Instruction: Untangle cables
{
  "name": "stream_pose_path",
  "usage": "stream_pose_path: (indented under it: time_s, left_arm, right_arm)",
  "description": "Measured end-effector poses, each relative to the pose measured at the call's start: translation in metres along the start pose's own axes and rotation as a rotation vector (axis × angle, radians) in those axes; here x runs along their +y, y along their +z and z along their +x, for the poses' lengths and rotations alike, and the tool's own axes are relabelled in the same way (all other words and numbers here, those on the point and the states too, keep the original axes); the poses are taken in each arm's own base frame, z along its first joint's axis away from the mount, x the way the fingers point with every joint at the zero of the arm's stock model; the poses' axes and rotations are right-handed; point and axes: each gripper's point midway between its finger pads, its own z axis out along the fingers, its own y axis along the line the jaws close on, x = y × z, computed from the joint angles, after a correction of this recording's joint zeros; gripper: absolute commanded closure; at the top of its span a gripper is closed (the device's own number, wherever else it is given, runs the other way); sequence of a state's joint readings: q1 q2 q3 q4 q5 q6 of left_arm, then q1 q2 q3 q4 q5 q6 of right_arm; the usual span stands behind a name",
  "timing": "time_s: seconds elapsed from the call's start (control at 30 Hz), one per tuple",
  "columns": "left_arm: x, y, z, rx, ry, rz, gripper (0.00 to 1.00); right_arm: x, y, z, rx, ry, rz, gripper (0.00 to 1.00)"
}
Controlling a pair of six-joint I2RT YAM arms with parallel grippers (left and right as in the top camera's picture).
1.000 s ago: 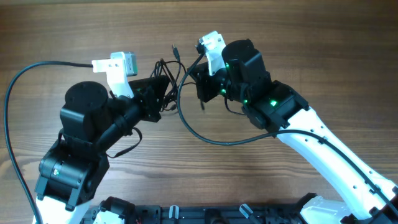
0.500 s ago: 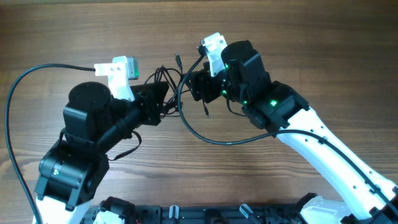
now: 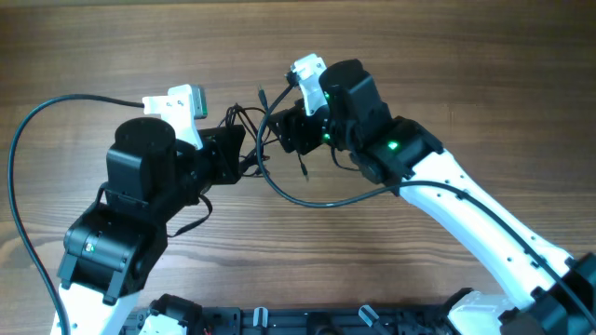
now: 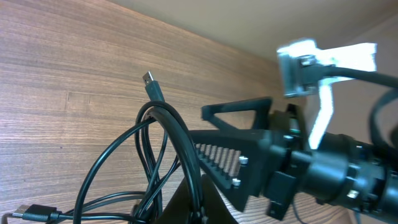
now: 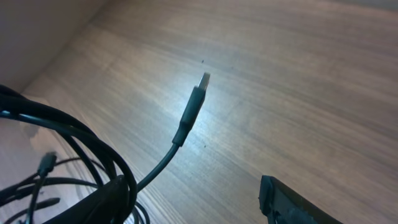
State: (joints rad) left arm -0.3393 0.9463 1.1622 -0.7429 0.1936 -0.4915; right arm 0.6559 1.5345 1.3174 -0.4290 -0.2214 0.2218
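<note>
- The cables (image 3: 253, 140) are one knotted bundle, seemingly held up off the worktop (image 3: 419, 56) between the two arms, toward 12 o'clock in the overhead view.
- The left tool (image 3: 231, 154) sits at 9 o'clock of the bundle. In its wrist view the loops (image 4: 161, 155) run down into its dark closed tip, so I judge it clamped on the cables.
- The right tool (image 3: 287, 130) sits at 3 o'clock of the bundle, touching or just beside it. Its wrist view shows strands (image 5: 93, 162) crossing one side and a finger (image 5: 292, 202) well apart at 5 o'clock. It is not gripping anything.
- Done so far, as a judgement: little. A few plug ends stand free of the knot: one (image 4: 149, 79) pointing to 12 o'clock, and one (image 5: 202, 81) on a loose tail.
- Left to do: the loops cross and overlap several times, and no cable lies apart from the others. Each strand has to be drawn out of the bundle and laid down on its own, so the task looks early to midway.
</note>
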Motion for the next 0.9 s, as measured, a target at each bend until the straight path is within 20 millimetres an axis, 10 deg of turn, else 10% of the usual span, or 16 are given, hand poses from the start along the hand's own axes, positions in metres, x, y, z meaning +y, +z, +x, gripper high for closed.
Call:
stream_pose_path:
  time_s: [0.13, 0.27, 0.37, 0.57, 0.67, 0.77, 0.9]
  left_arm:
    - [0.0, 0.0, 0.0, -0.002, 0.0, -0.002, 0.96]
    - [0.003, 0.007, 0.002, 0.017, -0.004, -0.014, 0.96]
    - [0.005, 0.011, 0.003, 0.027, -0.007, -0.02, 0.96]
    - [-0.004, -0.01, 0.001, -0.009, 0.004, 0.02, 0.96]
    - [-0.008, -0.023, 0.0, -0.037, 0.02, 0.037, 0.96]
    - [-0.006, -0.019, 0.0, -0.029, 0.025, 0.026, 0.96]
    - [0.008, 0.006, 0.004, 0.023, 0.015, -0.035, 0.96]
  right_arm:
    - [0.006, 0.008, 0.005, 0.024, 0.004, -0.048, 0.35]
    - [0.009, 0.007, 0.005, 0.022, -0.004, -0.067, 0.96]
    - [0.0, 0.008, 0.011, 0.042, 0.011, -0.011, 0.96]
    - [-0.085, -0.012, 0.048, 0.148, 0.116, 0.46, 0.96]
    - [-0.111, -0.023, 0.05, 0.149, 0.162, 0.547, 0.67]
    - [-0.089, -0.01, 0.038, 0.129, 0.107, 0.391, 0.39]
    - [-0.048, 0.004, 0.015, 0.066, -0.013, 0.146, 0.31]
